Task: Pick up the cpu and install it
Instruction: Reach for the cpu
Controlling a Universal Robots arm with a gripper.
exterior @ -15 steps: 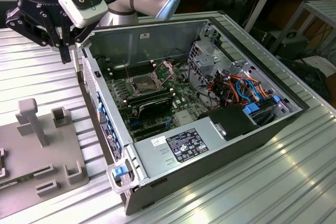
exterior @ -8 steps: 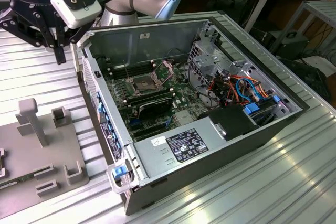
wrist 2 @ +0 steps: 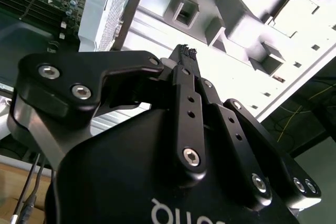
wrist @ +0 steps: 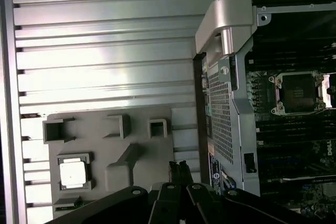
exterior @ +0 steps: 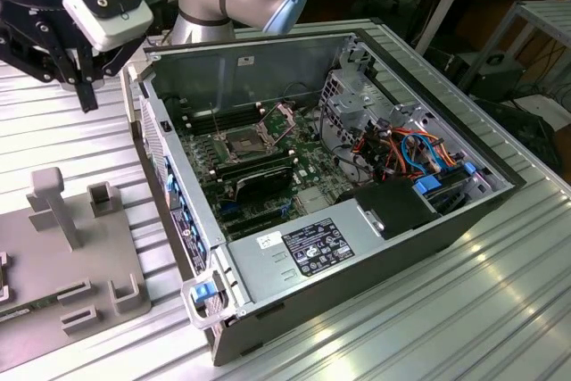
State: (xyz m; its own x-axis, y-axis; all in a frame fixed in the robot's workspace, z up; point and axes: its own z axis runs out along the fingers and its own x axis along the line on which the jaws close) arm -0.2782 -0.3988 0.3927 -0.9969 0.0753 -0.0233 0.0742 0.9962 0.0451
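Exterior view, gripper: I see my black gripper hanging high on the exterior view's left, over the ribbed metal table and outside the computer case. Its fingers are pressed together and carry nothing.
Exterior view, computer case: it lies on its side in the middle of the table with the side panel off, so the green motherboard is exposed.
Exterior view, socket: the dark square socket sits on the motherboard, well apart from the gripper.
Exterior view, holder: a grey moulded holder with upright posts and pockets rests on the table on the exterior view's left, beside the case.
Second wrist view, gripper: the black linkage fills the foreground, and the two fingers meet at the tips of the gripper with no gap and nothing between them. The pale holder lies beyond the tips.
First wrist view, cpu: the cpu lies flat in a square pocket of the holder, with its silver-grey top facing up.
First wrist view, gripper: the closed tips of the gripper hover over the holder's edge, well apart from the cpu.
First wrist view, socket: the socket is inside the case, well apart from the cpu.
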